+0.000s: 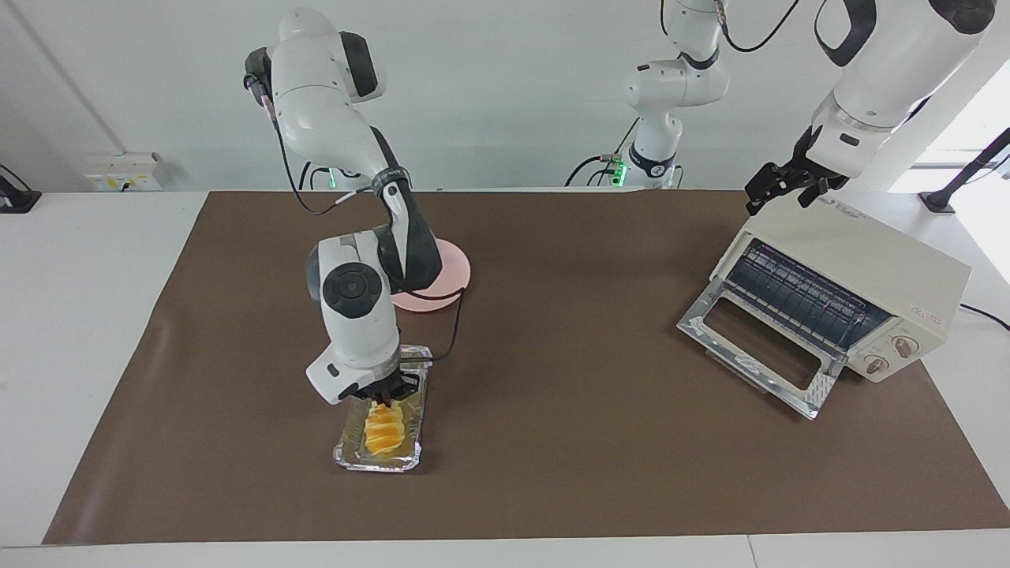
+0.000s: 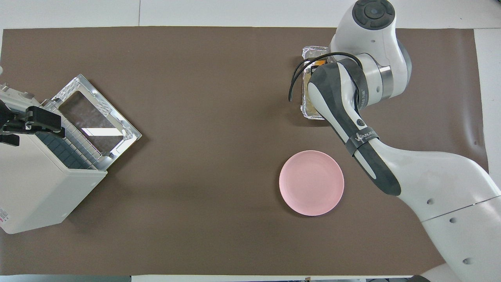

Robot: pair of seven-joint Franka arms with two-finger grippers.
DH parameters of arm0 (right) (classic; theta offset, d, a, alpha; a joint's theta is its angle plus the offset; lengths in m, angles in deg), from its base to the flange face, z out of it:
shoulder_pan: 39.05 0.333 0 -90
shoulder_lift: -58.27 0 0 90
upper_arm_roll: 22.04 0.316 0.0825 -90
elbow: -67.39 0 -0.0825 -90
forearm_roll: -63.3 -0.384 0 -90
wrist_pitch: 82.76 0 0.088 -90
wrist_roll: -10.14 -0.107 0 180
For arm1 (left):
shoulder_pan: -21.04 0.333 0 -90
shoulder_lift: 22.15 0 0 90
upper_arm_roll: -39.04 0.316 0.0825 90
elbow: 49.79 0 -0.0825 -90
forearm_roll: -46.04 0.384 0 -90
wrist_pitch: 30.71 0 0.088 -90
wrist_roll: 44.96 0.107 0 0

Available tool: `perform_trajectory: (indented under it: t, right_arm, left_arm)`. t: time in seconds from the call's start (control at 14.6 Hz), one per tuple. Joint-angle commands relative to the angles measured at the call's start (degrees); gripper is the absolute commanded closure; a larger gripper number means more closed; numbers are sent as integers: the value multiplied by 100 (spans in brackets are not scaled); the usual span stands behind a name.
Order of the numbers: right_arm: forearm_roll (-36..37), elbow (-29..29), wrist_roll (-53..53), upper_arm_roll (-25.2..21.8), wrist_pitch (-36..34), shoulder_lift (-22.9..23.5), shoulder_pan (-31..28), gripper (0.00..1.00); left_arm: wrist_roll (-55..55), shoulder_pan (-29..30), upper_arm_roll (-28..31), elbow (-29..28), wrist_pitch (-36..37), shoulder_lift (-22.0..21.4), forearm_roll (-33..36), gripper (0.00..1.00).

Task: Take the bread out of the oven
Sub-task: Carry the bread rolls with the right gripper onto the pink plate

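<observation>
Already out of the oven, the bread is just above a crinkled foil tray on the brown mat, toward the right arm's end of the surface and farther from the robots than the pink plate. The right gripper is above the tray's nearer end, its dark fingers straddling the top of the loaf; whether they actually press on it I cannot tell, since the wrist hides much of them in the facing view and the whole arm covers the tray's middle in the overhead view.

At the left arm's end of the surface stands the oven, turned at an angle, its glass door dropped fully open onto the mat and its wire rack showing inside. The left gripper waits just over the oven's top at its back corner; its fingers stand open. The plate, bare, sits well apart from the oven and near the tray.
</observation>
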Motion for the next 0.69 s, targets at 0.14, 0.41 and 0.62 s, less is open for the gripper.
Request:
perform_trajectory:
  t: [0.14,0.41,0.62]
  right_arm:
    - [-443,1566,-377,44,-630,-1807,150,100]
    - [-584,3992,-728,44,203,-3627,598,100]
    - [-584,5733,-993,44,1047,-4788,1019,100]
  left_arm:
    - [47,40,0,-50,49,-87,-45,0]
    - [47,40,0,-50,49,-87,-45,0]
    - [47,40,0,-50,49,-87,-45,0]
